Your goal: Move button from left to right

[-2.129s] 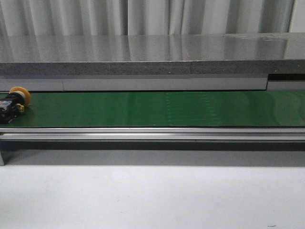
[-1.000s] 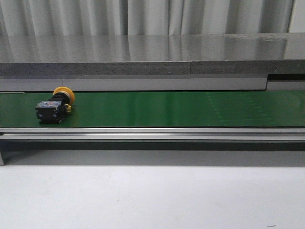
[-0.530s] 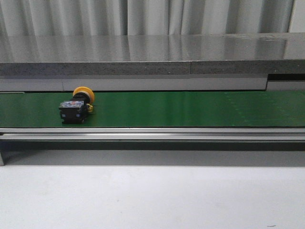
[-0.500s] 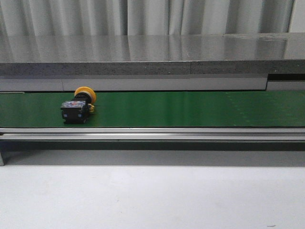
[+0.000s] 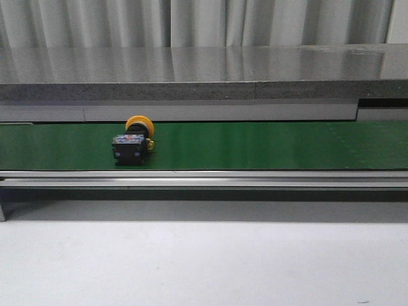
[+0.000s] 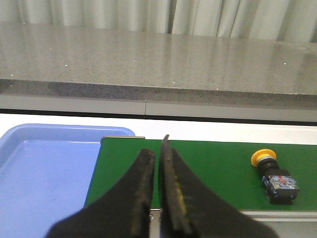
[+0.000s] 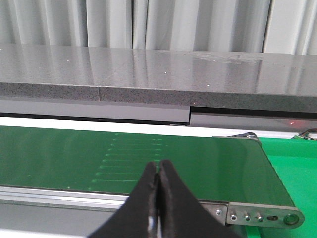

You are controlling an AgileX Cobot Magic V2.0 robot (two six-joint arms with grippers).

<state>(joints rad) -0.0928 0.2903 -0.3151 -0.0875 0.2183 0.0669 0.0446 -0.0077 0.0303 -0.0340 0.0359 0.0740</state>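
- The button (image 5: 133, 141) lay on its side on the green belt (image 5: 268, 145), yellow-orange cap toward the far edge and dark boxy body toward the near rail (image 5: 204, 173); it sat on the left part of the belt, well short of the middle.
- Seen from the left wrist, the button (image 6: 276, 176) was ahead of the left gripper (image 6: 156, 161) and off to one side of it, well apart, with nothing touching it.
- The left gripper's two dark fingers stood almost together with only a thin slit between them, holding nothing; a blue tray (image 6: 44, 168) lay beside the belt's end near it.
- The right gripper (image 7: 158, 171) was likewise pressed closed and empty, held level in front of the right end of the belt; the button did not show in that view.
- The button looked small, rigid and probably light, a hard plastic part unlikely to deform under a firm pinch.
- The round cap seemed smooth and likely to slip or roll; the flat sides of the boxy body appeared the surer place to grip.
- Lying free on the belt, it would likely skid if nudged off-centre.
- No arm showed in the front view, above the white desk (image 5: 204, 261).
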